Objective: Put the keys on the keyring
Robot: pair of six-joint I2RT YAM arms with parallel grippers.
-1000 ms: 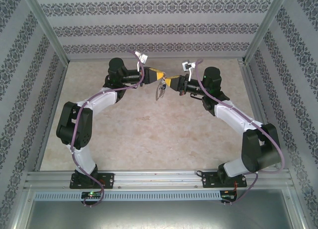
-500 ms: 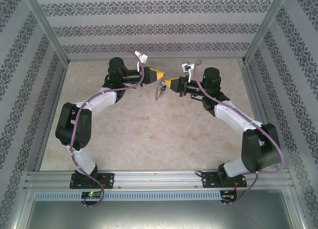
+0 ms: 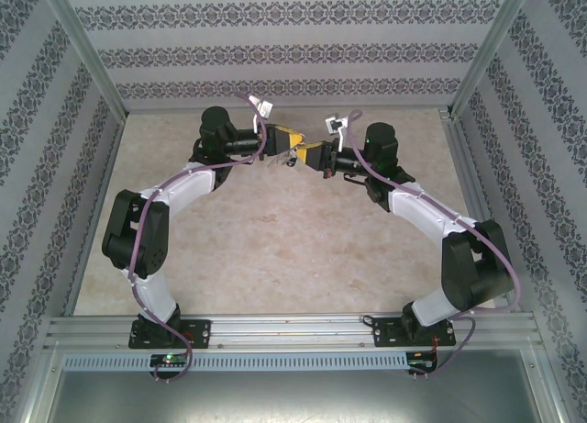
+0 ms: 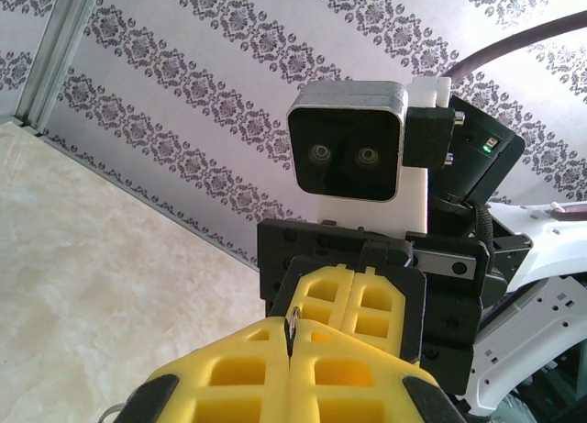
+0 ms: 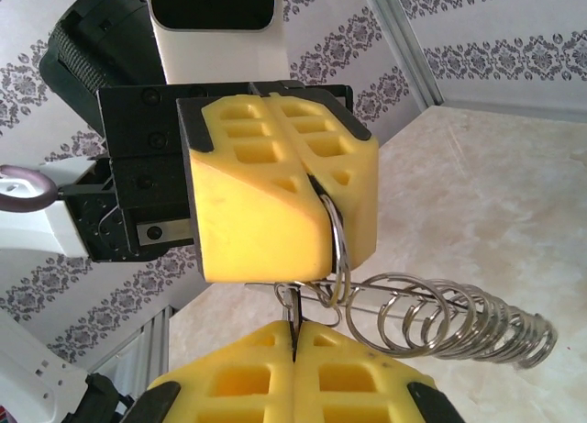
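Risk: left yellow-fingered gripper (image 5: pixel 319 226) & right yellow-fingered gripper (image 5: pixel 293 342) stand tip to tip, both clamped. A small tilt could pull the thin silver metal keyring (image 5: pixel 340 244) from the left jaws. Or the tiny dark metal key (image 5: pixel 293 311), pinched at right tips, misses the loop just above it.

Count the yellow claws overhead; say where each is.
2. The left yellow claw, shut on the silver metal keyring, and the right yellow claw sit tip to tip over the beige table's far half.
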